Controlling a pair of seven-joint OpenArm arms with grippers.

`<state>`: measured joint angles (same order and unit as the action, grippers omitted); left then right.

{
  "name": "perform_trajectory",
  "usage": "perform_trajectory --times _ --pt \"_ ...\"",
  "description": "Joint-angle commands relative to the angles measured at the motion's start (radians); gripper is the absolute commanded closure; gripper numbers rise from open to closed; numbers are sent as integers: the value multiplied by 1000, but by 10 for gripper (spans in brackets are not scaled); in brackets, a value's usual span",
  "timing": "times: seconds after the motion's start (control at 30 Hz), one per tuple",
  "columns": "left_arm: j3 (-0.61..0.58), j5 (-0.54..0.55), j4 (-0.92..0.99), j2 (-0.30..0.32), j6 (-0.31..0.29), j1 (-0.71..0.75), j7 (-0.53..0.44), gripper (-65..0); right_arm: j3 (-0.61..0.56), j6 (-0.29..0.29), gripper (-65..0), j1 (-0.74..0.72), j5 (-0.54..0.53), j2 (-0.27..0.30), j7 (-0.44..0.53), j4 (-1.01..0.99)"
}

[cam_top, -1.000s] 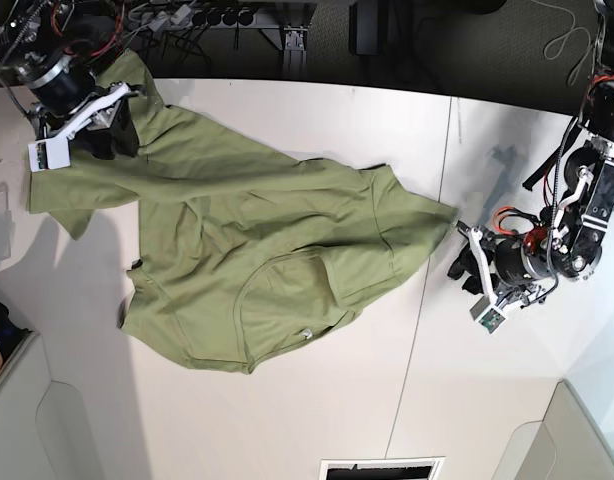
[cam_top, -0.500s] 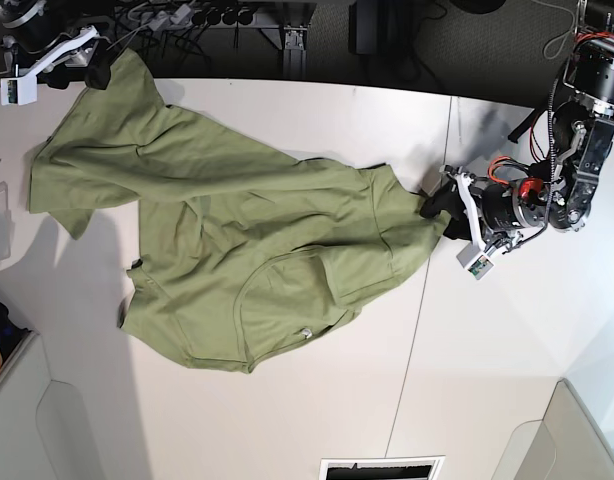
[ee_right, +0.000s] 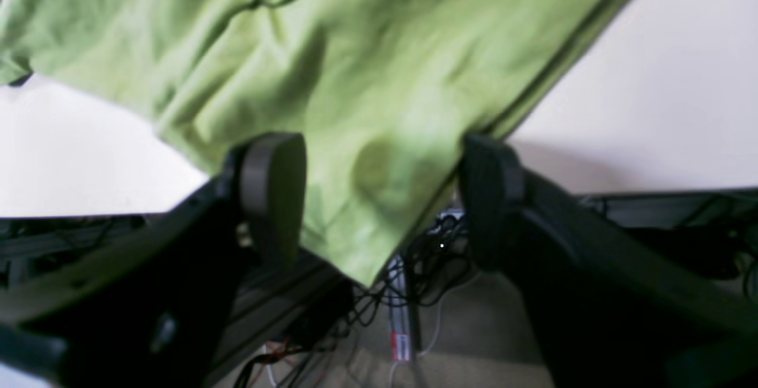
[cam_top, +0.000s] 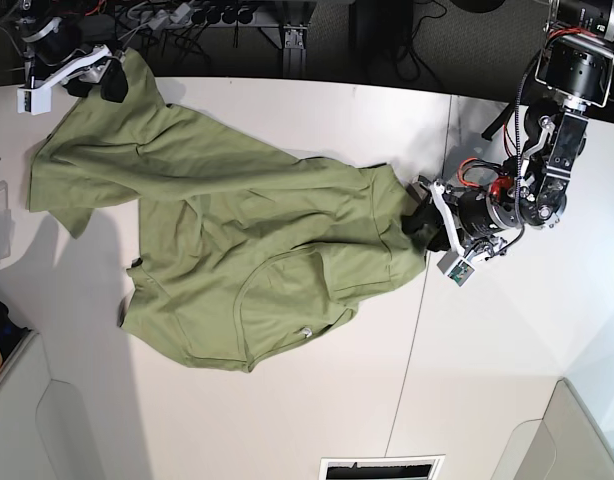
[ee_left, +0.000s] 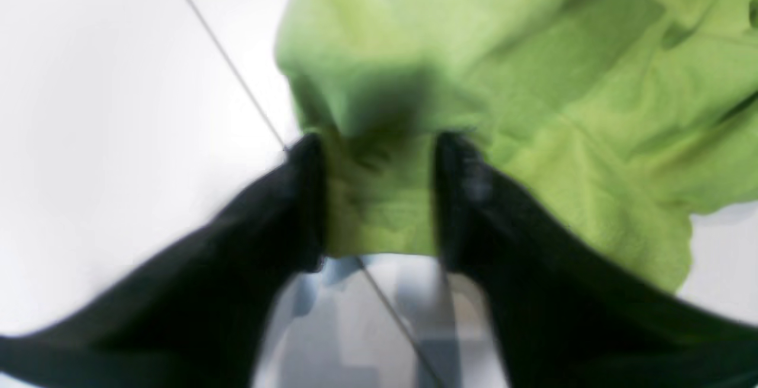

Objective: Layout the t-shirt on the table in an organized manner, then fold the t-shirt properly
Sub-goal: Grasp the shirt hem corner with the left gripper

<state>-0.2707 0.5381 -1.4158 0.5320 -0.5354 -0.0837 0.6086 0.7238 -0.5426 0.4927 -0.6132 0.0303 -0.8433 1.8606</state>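
Both arms have moved since the earlier frames. The left hand [cam_top: 425, 222] has slid in from the right and now sits over the t-shirt's [cam_top: 237, 240] right tip. The right hand [cam_top: 92, 72] has come back down to the far-left corner of the cloth.

From the left wrist view, the left hand [ee_left: 379, 198] has its two fingers [ee_left: 302, 198] partly open on either side of a bunch of green cloth. It looks ready to pinch, but a firm grip cannot be seen yet. The right hand [ee_right: 379, 198] is wide open. The shirt corner lies between its fingers [ee_right: 275, 180] and none of it is held.

Two far-apart ends are likely picked so the shirt can be pulled flat.

The t-shirt lies crumpled across the left and middle of the white tabletop [cam_top: 507, 370]. A thin dark seam line [cam_top: 419, 320] crosses it. Tangled cables [ee_right: 408, 293] hang past the far edge.
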Motion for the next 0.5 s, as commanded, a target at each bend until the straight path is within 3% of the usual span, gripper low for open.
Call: perform_trajectory --times 0.0,0.17,0.27,0.33,0.43,0.47 --pt "4 -5 -9 15 1 -10 21 -203 -6 -5 -403 7 -23 8 16 15" --pt "4 -4 -9 29 1 -10 24 -171 -37 -4 -402 6 -23 2 13 15" --pt "4 -4 -9 34 1 -10 24 -70 -48 -4 -389 6 -23 2 13 15" --pt "4 -3 -9 34 1 -10 23 0 -50 -4 -285 5 -23 2 14 15" --pt "4 -3 -9 34 0 -10 22 0 -50 -3 -26 -3 -23 3 22 15" --pt "4 -3 -9 34 0 -10 23 0 -50 -4 0 -3 -23 3 25 15"
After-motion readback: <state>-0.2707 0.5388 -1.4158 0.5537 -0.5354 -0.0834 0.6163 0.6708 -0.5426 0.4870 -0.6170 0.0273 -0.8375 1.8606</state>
